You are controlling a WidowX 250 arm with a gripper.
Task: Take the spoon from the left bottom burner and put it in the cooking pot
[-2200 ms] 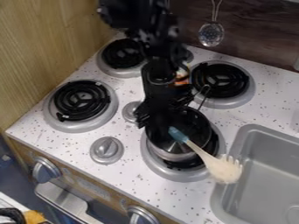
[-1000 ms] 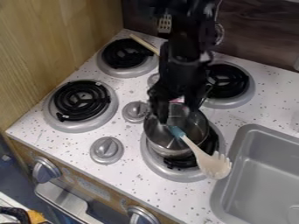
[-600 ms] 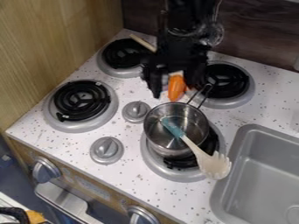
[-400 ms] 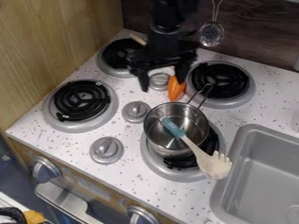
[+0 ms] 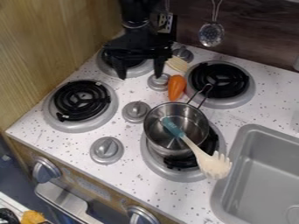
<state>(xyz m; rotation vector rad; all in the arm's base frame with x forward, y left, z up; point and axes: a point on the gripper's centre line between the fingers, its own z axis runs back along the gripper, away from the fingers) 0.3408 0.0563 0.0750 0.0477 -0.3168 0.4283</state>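
With end effector [image 5: 140, 77] spread and empty at 11 o'clock from saucepan [image 5: 162, 148], likely down to retreat: lift high before swinging, well off carrot [image 5: 176, 87] and hanging skimmer [image 5: 210, 34]. Leave pasta spoon [image 5: 204, 159] untouched, handle-down in saucepan, toothed head past the rim at 5 o'clock. Note speckled desk [image 5: 77, 142], sink [image 5: 248, 144] at 4 o'clock, wood panel [image 5: 46, 43] at 10.

The cooking pot [image 5: 166, 148] sat on the right front burner [image 5: 153, 162], the spoon [image 5: 211, 162] slanting out toward the sink [image 5: 248, 127] on the right, the carrot [image 5: 176, 87] behind the pot, left of the right rear burner [image 5: 219, 82], and two knobs [image 5: 135, 111] between the pot and the left front burner [image 5: 81, 106].
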